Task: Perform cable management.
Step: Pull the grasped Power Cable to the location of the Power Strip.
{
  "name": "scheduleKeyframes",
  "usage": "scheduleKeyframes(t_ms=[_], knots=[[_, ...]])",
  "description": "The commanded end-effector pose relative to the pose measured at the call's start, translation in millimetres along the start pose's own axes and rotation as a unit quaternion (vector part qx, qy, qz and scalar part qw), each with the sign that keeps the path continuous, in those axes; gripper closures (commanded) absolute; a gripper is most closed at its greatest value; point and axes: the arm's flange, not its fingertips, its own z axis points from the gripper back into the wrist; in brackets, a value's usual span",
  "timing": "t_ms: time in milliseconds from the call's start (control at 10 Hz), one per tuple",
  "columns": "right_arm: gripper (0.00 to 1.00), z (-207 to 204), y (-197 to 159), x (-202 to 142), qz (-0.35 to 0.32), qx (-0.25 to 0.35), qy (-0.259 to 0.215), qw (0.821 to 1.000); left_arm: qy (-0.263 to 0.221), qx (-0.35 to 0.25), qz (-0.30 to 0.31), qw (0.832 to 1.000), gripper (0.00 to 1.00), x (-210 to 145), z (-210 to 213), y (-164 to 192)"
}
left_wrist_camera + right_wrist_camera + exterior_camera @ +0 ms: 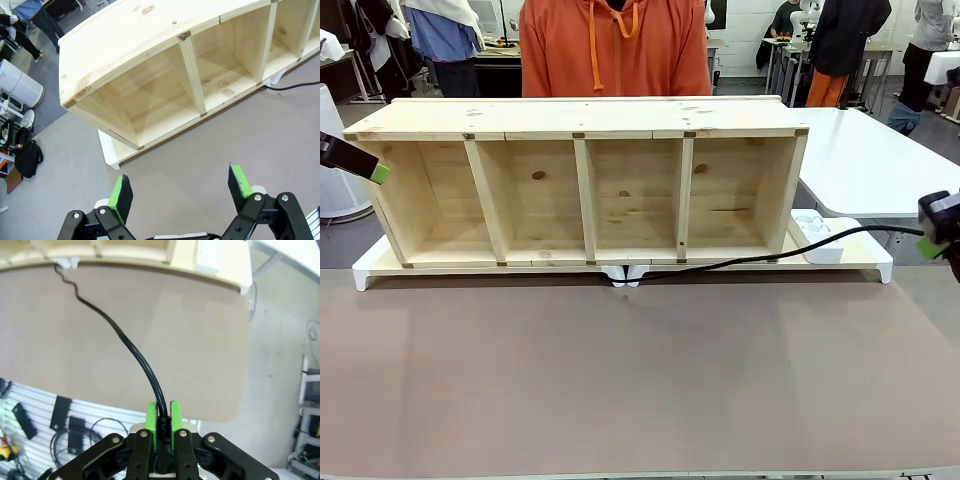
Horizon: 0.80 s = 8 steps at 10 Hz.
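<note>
At the right edge of the front view, the right gripper (932,236) is closed tight on the thin black flexible cable (132,350) (its green pads pinch it). The cable runs left over the brown table (640,380), in front of the long pale wooden shelf with four compartments (580,118), to the small white feet (625,272) at centre. The left gripper (180,187) stands wide, holding nothing.

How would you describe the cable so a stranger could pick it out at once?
Find the long wooden shelf with four compartments across the table. Along its front foot a thin black cable runs rightward to the right claw, which is shut on it. Unlike the blocky white power strip nearby, it is a slim dark line.
</note>
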Motion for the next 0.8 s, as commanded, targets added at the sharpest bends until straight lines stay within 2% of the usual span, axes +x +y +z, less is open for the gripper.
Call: scheduleKeyframes(t_ms=[0,300,700], knots=[[0.86,-130.2,-24.4,-61.3,-0.014,0.009,-0.026,1.000,-0.003,0.000,0.000,1.000,0.00,0.9,-1.0,0.3],[0.86,-154.2,-35.5,-40.6,-0.030,0.017,-0.021,0.999,-0.003,0.000,0.000,1.000,0.00,0.9,-1.0,0.3],[0.86,-167.4,-36.9,-34.1,-0.036,0.021,-0.008,0.999,-0.003,0.000,0.000,1.000,0.00,0.9,-1.0,0.3]])
